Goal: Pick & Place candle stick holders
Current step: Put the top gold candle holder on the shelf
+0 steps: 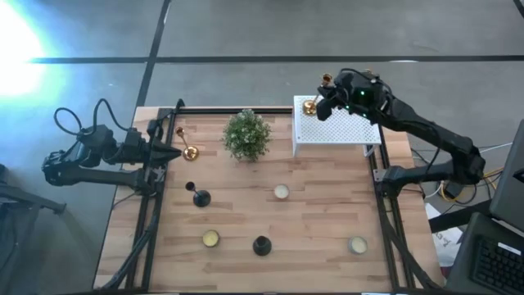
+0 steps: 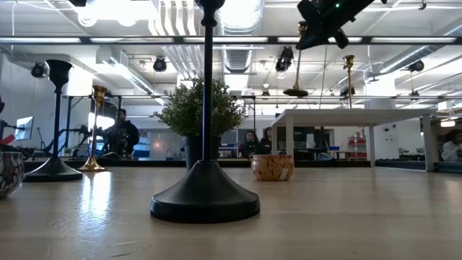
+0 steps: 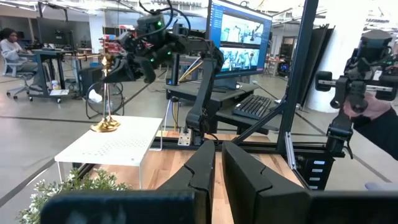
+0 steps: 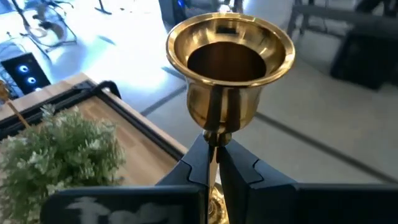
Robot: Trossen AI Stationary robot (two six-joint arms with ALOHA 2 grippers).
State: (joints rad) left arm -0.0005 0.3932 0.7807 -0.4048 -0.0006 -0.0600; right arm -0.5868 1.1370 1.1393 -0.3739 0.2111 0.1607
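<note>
My right gripper [image 1: 326, 98] is shut on a gold candle stick holder [image 3: 105, 93] over the far left corner of the white perforated box [image 1: 337, 124]. A second gold holder [image 1: 187, 147] stands on its round base at the table's left, just off the tip of my left gripper [image 1: 170, 153], which is shut and empty. A third gold holder [image 2: 349, 76] shows above the box, its foot hidden by the box's top. Two black holders [image 1: 199, 197] [image 1: 261, 245] stand on their bases nearer the front. My right gripper pinches the gold holder's stem just under its cup [image 4: 216, 140] between its two fingers. The fingers come from the table's right, slanting down, and lie across the stem. The holder hangs upright, and its round base [image 2: 296, 92] shows clear above the box's top.
A bushy potted plant [image 1: 246, 135] stands between the left gold holder and the box. Three small round bowls [image 1: 281, 192] [image 1: 210, 238] [image 1: 358, 245] sit on the table's middle and front. A black frame rail [image 1: 151, 221] runs along the left side. A person's sleeve [image 3: 379, 124] shows beyond the table.
</note>
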